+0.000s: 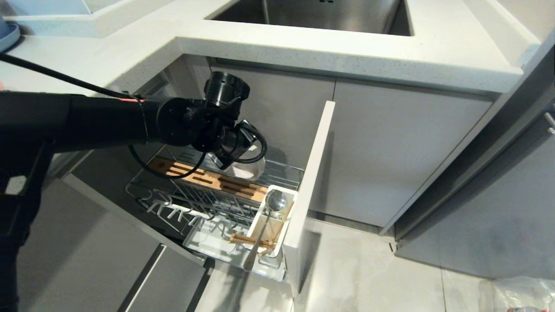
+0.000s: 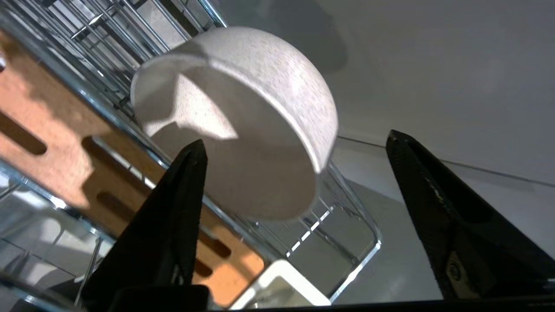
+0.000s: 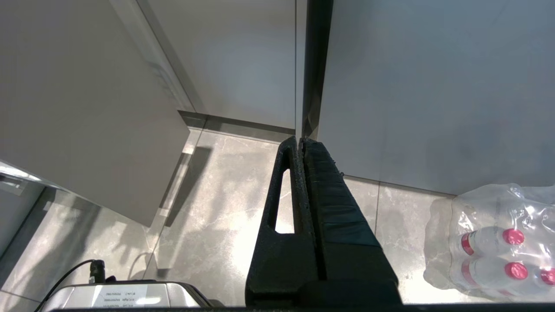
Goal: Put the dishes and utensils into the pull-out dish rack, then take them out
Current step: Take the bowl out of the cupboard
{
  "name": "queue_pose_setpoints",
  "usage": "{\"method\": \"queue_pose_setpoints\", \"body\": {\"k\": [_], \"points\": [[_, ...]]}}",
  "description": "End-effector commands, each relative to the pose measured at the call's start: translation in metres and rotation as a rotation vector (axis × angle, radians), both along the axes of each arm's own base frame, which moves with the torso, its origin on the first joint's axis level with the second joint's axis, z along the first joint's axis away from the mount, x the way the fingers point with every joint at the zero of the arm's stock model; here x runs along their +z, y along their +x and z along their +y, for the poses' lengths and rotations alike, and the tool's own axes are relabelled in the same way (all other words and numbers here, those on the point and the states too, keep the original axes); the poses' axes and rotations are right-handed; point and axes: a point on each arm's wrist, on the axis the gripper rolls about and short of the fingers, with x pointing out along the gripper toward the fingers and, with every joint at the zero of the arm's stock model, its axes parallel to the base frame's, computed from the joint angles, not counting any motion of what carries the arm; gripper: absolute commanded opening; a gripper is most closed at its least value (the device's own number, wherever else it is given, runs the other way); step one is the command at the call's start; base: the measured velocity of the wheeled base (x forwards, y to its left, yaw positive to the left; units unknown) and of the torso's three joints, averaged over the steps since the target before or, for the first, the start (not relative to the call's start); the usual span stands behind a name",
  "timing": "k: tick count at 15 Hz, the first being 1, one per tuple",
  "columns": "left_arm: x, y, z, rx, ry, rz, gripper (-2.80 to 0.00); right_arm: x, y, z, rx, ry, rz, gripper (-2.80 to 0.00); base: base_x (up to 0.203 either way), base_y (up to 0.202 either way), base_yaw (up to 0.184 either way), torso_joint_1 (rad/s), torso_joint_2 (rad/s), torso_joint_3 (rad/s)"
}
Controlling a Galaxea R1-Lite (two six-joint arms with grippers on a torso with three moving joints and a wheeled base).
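Note:
The cream-white bowl (image 2: 243, 130) lies tilted on its side in the pull-out dish rack (image 1: 284, 167), behind the slotted orange-wood strip (image 1: 208, 178). My left gripper (image 2: 295, 138) hangs open just above it. Its fingers (image 2: 173, 225) are spread wide and the bowl sits beyond their tips, not clamped. From the head view the bowl (image 1: 249, 172) is mostly hidden behind the left wrist. The metal ladle (image 1: 275, 200) and the wooden chopsticks (image 1: 247, 239) lie across the white utensil cup (image 1: 282, 227). My right gripper (image 3: 301, 139) is shut, parked low over the floor.
The rack's tall pale cabinet front (image 1: 312, 173) stands pulled out to the right of the basket. A white countertop (image 1: 303, 47) with a steel sink (image 1: 321, 15) overhangs it. A blue plate edge (image 1: 8, 34) shows far left. A wrapped bottle pack (image 3: 490, 242) lies on the floor.

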Motion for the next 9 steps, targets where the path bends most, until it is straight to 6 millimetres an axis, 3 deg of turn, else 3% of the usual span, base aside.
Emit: {"method": "queue_pose_setpoints", "body": {"k": [1,9], "points": [[-0.007,0.007,0.001,0.013,0.003,0.011,0.0,0.0,0.0,0.0,0.0,0.001,0.001,-2.8,0.0,0.0,0.0,0.0,0.0,0.0],[-0.012,0.018,0.009,-0.031,-0.029,0.018,0.0,0.0,0.0,0.0,0.0,0.001,0.001,-2.8,0.0,0.0,0.0,0.0,0.0,0.0]]}}
